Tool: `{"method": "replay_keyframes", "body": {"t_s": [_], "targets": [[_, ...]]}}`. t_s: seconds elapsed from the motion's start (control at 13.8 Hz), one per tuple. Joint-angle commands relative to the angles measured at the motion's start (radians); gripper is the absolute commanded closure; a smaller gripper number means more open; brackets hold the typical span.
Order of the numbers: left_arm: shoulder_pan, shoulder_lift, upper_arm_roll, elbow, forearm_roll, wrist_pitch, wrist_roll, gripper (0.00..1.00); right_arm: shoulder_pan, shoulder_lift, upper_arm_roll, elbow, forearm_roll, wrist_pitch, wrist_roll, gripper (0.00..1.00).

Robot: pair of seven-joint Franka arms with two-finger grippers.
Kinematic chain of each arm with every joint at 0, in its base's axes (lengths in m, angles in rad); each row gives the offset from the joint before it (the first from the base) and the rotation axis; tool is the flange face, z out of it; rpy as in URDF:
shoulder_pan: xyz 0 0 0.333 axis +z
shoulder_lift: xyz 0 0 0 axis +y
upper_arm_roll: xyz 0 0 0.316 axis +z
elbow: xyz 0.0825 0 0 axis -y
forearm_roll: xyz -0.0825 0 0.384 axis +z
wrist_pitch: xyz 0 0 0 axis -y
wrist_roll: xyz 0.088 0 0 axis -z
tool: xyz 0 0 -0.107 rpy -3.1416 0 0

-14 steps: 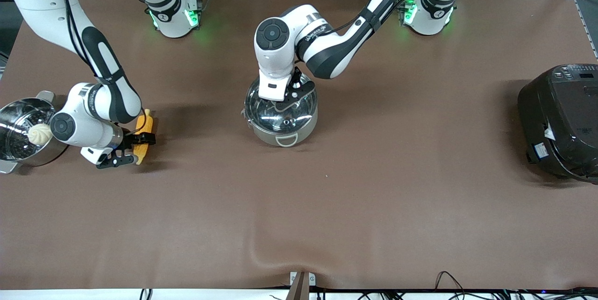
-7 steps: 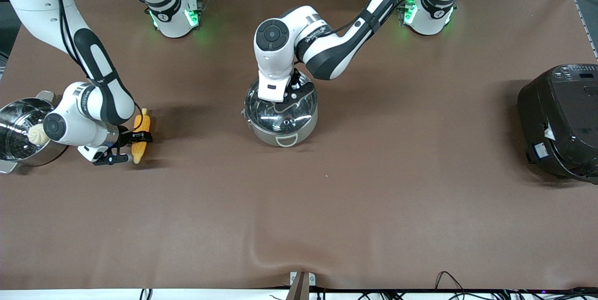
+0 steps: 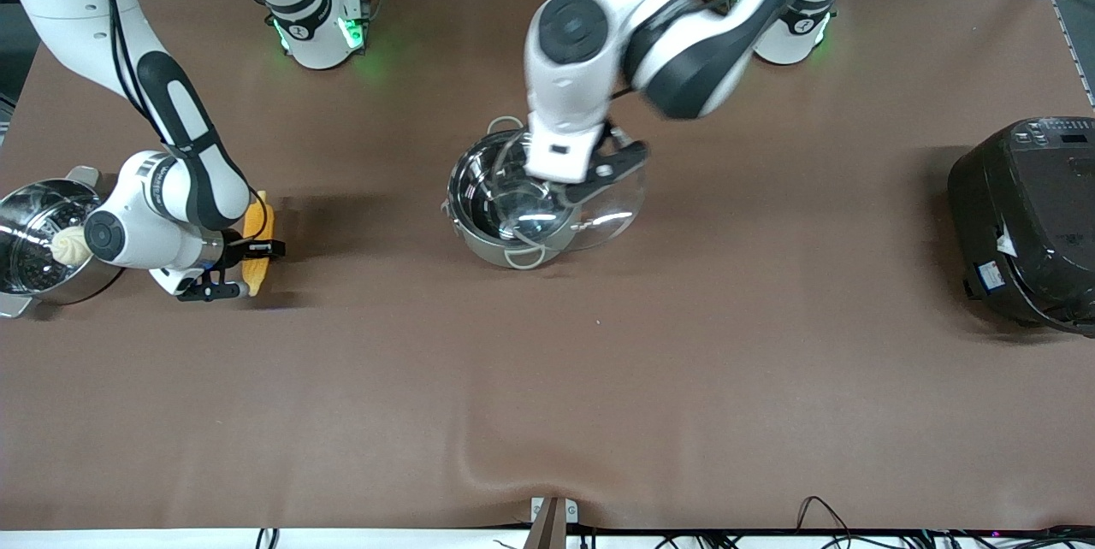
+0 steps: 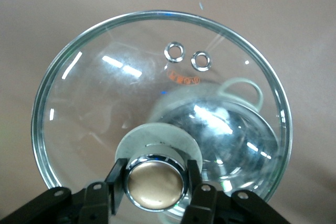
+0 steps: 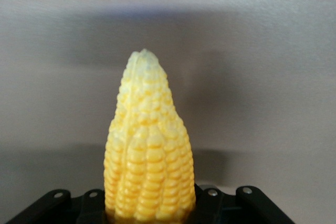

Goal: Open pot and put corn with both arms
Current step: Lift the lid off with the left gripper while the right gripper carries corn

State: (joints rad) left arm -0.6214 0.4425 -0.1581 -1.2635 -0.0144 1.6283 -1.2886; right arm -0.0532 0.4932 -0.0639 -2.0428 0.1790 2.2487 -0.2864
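The shiny steel pot (image 3: pixel 488 251) stands mid-table, open. My left gripper (image 3: pixel 583 183) is shut on the knob (image 4: pixel 155 183) of its glass lid (image 3: pixel 614 211) and holds the lid tilted above the pot's rim, shifted toward the left arm's end. In the left wrist view the left gripper (image 4: pixel 155 184) clamps the knob, and the pot (image 4: pixel 231 135) shows through the lid (image 4: pixel 105 93). My right gripper (image 3: pixel 246 268) is shut on the yellow corn (image 3: pixel 258 228) low at the table, beside the steamer pot. In the right wrist view the corn (image 5: pixel 149 150) stands between that gripper's (image 5: pixel 149 211) fingers.
A steel steamer pot (image 3: pixel 17 297) with a white bun (image 3: pixel 70 245) stands at the right arm's end of the table. A large black rice cooker (image 3: pixel 1026 215) stands at the left arm's end. The brown cloth has a fold near the front edge.
My left gripper has lifted the lid off the pot and carried it up and toward the left arm's end. My right gripper has shifted slightly and closed on the corn.
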Motion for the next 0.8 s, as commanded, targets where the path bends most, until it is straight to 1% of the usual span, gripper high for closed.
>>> {"method": "replay_keyframes", "body": {"t_s": [0.0,0.14,0.22,0.36,0.51,0.58,0.72], "targets": [[0.126,-0.122,-0.009,-0.065,0.011,-0.077,0.229,1.0,0.012,-0.045,0.003,0.062,0.019,-0.128,0.024,0.67],[0.222,-0.151,-0.014,-0.112,0.011,-0.079,0.354,1.0,0.015,-0.053,0.003,0.087,0.019,-0.165,0.036,0.67],[0.271,-0.162,-0.014,-0.137,0.011,-0.077,0.449,1.0,0.018,-0.064,0.006,0.087,0.019,-0.181,0.071,0.67],[0.369,-0.177,-0.015,-0.195,0.011,-0.07,0.61,1.0,0.065,-0.096,0.019,0.087,0.019,-0.207,0.16,0.67],[0.451,-0.183,-0.017,-0.255,0.013,-0.035,0.693,1.0,0.113,-0.131,0.038,0.089,0.02,-0.244,0.269,0.65],[0.498,-0.195,-0.017,-0.304,0.013,0.01,0.76,1.0,0.118,-0.148,0.07,0.099,0.02,-0.268,0.33,0.65],[0.567,-0.215,-0.017,-0.409,0.01,0.102,0.853,1.0,0.118,-0.163,0.155,0.159,0.02,-0.346,0.47,0.64]]}}
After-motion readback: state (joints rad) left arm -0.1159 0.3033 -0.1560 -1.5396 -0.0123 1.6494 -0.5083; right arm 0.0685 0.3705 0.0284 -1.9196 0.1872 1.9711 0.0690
